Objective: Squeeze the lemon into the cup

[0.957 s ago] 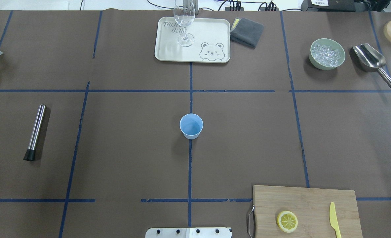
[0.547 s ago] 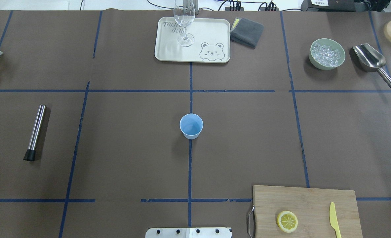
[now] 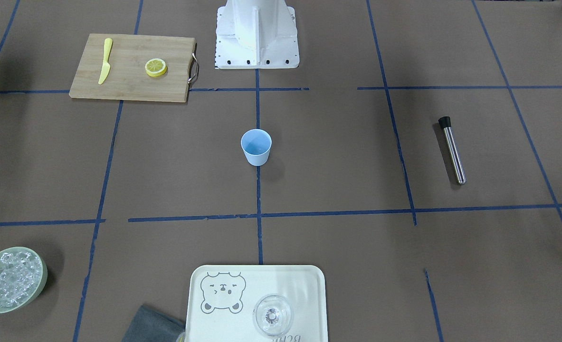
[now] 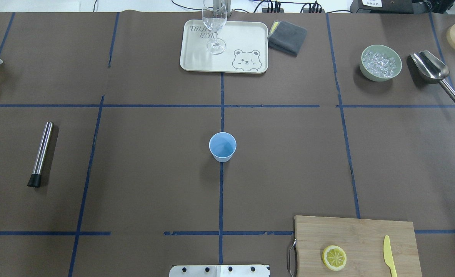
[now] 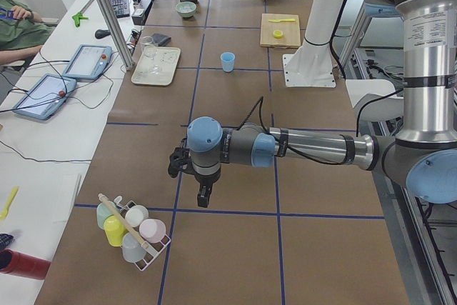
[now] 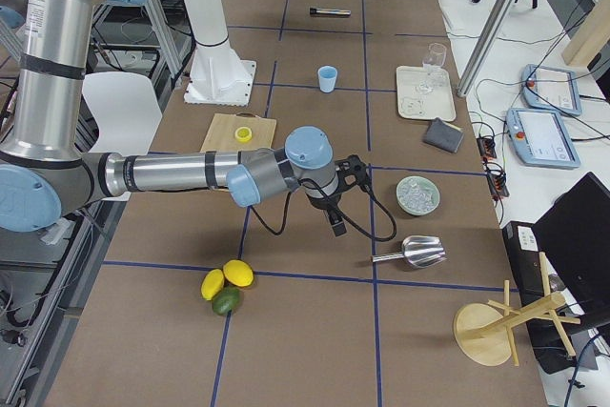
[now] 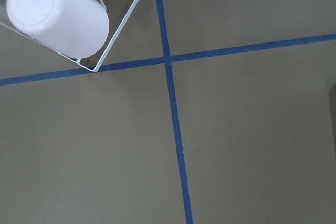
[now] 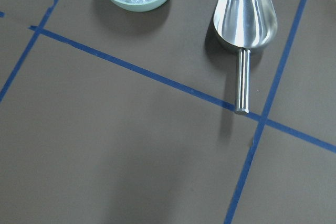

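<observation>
The lemon (image 4: pixel 334 257) is a thin yellow slice lying flat on a wooden cutting board (image 4: pixel 354 231) at the near right, also seen in the front view as the lemon (image 3: pixel 156 67). The light-blue cup (image 4: pixel 222 146) stands upright at the table's centre, apparently empty. Neither arm shows in the overhead view. My left gripper (image 5: pixel 203 194) hangs over the left end of the table beside a cup rack (image 5: pixel 132 230), far from the cup (image 5: pixel 227 61). My right gripper (image 6: pixel 336 226) hangs over the right end near the ice bowl (image 6: pixel 417 194). Whether either is open I cannot tell.
A yellow knife (image 4: pixel 389 256) lies on the board beside the slice. At the back stand a tray (image 4: pixel 246 38) with a clear glass (image 4: pixel 214 27) and a grey cloth (image 4: pixel 287 37). A steel scoop (image 4: pixel 433 71) lies right, a muddler (image 4: pixel 41 154) left.
</observation>
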### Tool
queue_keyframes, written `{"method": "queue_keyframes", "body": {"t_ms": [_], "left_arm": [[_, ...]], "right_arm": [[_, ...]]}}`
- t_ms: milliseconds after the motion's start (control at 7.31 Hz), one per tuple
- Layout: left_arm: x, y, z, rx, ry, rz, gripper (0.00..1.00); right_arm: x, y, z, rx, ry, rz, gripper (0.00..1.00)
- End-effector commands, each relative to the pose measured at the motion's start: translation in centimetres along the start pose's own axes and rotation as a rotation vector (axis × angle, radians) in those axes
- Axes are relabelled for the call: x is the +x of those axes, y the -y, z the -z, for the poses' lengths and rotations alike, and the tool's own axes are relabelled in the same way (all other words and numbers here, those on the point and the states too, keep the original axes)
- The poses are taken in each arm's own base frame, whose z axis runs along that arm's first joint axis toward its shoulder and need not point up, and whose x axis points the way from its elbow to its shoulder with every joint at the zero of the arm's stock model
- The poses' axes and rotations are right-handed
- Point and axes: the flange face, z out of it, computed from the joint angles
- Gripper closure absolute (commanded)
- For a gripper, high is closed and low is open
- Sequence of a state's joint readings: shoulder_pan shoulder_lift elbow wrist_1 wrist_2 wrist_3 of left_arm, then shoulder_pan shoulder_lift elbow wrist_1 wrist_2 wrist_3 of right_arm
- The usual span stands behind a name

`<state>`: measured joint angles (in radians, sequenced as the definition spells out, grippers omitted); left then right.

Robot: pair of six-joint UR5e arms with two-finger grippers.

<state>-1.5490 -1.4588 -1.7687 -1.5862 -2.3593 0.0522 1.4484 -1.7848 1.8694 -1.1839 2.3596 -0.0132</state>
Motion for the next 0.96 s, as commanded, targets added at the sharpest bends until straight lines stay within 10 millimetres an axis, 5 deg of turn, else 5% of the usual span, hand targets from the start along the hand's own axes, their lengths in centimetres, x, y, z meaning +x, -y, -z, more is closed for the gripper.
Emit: {"method": "queue_keyframes", "body": {"t_ms": [0, 137, 273, 547, 820], "left_arm": [[0.0, 0.0, 0.0, 0.0, 0.0, 0.0, 0.0], [0.0, 0.0, 0.0, 0.0, 0.0, 0.0, 0.0], [0.0, 0.0, 0.0, 0.0, 0.0, 0.0, 0.0], [-0.1, -0.1, -0.1, -0.003, 0.0, 0.001, 0.0], [-0.1, -0.2, -0.2, -0.005, 0.0, 0.004, 0.0]], "right_arm": [[-1.4, 0.8, -1.4, 0.001, -0.044, 0.044, 0.0], [-1.3, 0.6, -1.6, -0.001, -0.02, -0.075, 0.0], [-3.4, 1.7, -1.2, 0.02, 0.026, -0.121, 0.0], [-11.5, 4.6, 0.1, 0.063, 0.025, -0.087, 0.0], [-19.6, 8.8, -3.0, 0.065, 0.078, -0.036, 0.01]]}}
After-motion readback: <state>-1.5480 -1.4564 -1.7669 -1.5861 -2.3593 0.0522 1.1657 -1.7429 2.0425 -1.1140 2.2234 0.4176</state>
